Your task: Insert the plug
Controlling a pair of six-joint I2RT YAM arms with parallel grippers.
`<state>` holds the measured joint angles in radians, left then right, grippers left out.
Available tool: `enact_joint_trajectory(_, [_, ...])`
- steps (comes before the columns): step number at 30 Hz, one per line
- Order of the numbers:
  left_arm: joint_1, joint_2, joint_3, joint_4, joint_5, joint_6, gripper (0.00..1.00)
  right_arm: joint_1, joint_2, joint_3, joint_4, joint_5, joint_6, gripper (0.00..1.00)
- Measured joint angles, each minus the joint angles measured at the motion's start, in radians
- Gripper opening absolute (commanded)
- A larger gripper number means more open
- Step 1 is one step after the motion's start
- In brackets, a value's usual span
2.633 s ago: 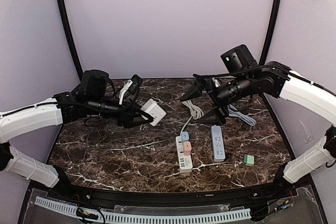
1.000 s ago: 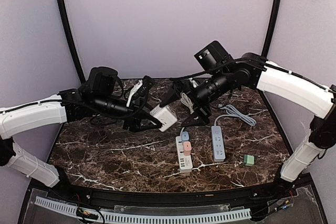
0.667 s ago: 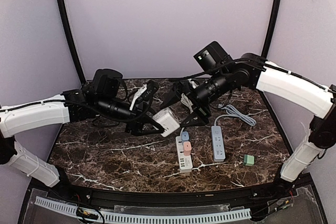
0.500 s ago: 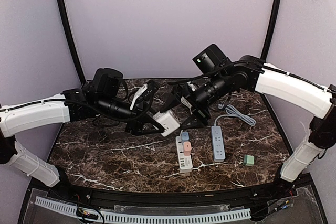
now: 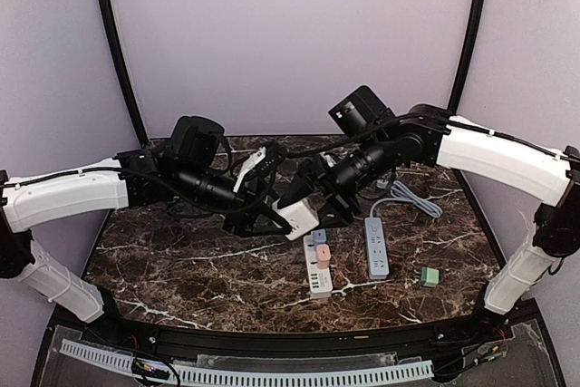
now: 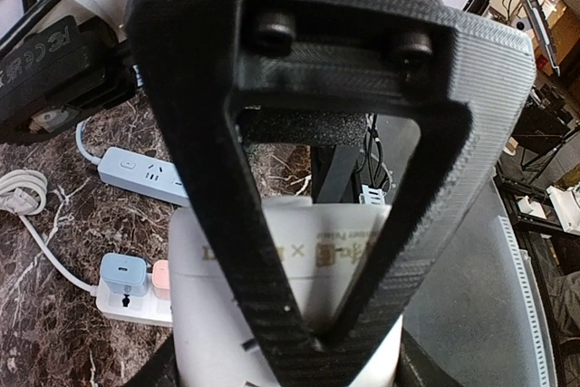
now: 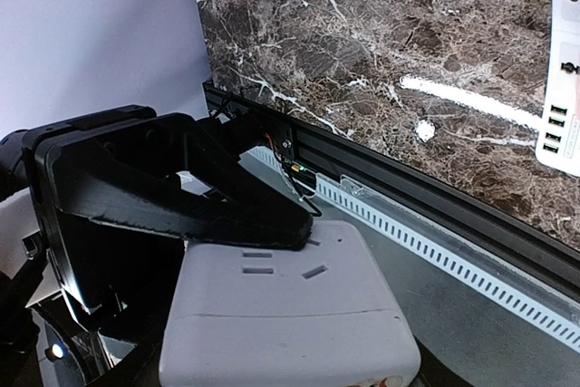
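Note:
My left gripper (image 5: pixel 279 215) is shut on a white cube-shaped adapter (image 5: pixel 300 216) and holds it in the air above the table's middle. In the left wrist view the cube (image 6: pixel 304 251) sits between my black fingers (image 6: pixel 208 224), which grip it on two opposite sides. My right gripper (image 5: pixel 313 201) is open and reaches in from the right, one finger on each side of the cube. The right wrist view shows the cube's face (image 7: pixel 290 314) with three socket slots, and a left finger (image 7: pixel 181 197) pressed on it.
A white power strip (image 5: pixel 317 267) with a blue and a pink plug lies just below the cube. A grey-blue power strip (image 5: pixel 376 248) lies to its right. A small green block (image 5: pixel 430 275) and a coiled white cable (image 5: pixel 406 197) are further right.
Both arms have moved toward the centre. The left gripper has carried the cube right and lower. The right gripper has swung left and now brackets the cube.

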<state>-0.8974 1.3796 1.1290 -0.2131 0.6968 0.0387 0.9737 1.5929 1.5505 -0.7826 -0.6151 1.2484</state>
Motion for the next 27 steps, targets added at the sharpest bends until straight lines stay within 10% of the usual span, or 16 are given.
enact_joint_trajectory(10, [-0.005, 0.004, 0.002, 0.000, -0.017, 0.035, 0.02, 0.000, -0.017, -0.022, 0.012, 0.004, 0.030, 0.39])
enact_joint_trajectory(16, [-0.006, 0.017, 0.003, 0.001, -0.018, 0.040, 0.48, 0.000, -0.019, -0.032, 0.013, 0.010, 0.032, 0.01])
enact_joint_trajectory(27, [-0.010, 0.002, -0.007, 0.010, -0.122, 0.054, 0.98, 0.001, -0.029, -0.032, 0.016, 0.050, 0.032, 0.00])
